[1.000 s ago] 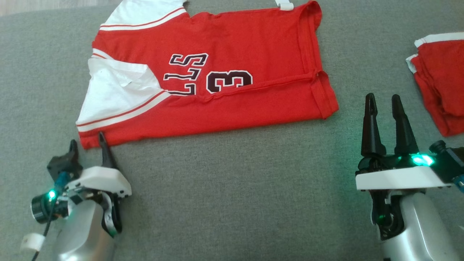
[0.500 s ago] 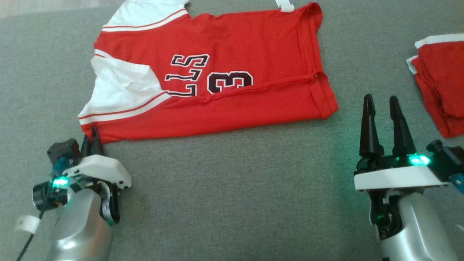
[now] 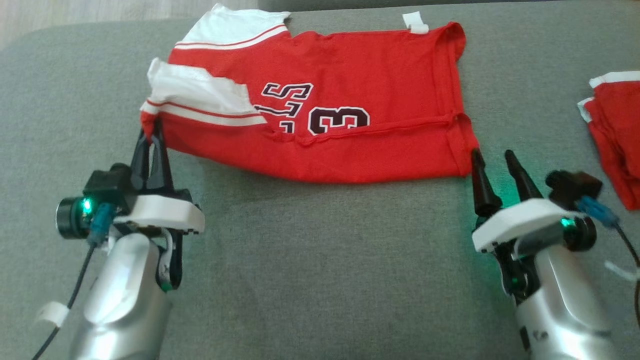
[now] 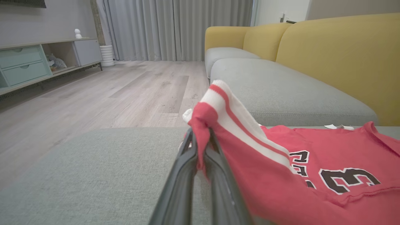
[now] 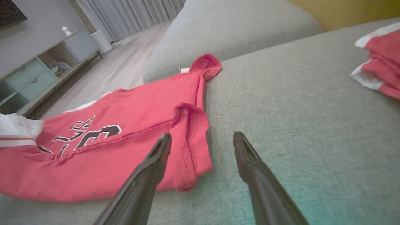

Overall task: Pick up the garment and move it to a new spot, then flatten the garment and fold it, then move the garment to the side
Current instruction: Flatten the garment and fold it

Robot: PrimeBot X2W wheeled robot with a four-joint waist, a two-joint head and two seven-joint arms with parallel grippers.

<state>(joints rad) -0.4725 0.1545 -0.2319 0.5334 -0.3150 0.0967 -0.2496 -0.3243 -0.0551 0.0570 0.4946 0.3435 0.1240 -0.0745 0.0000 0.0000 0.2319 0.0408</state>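
Red jersey (image 3: pixel 380 70) lay part-folded on grey sofa cushion (image 3: pixel 320 260). L gripper (image 3: pixel 151 134) was clamped on its raised near-left corner; R gripper (image 3: pixel 492 156) stood w/ jaws apart beside near-right hem corner. Fabric looked soft, light, floppy: best held at corners.
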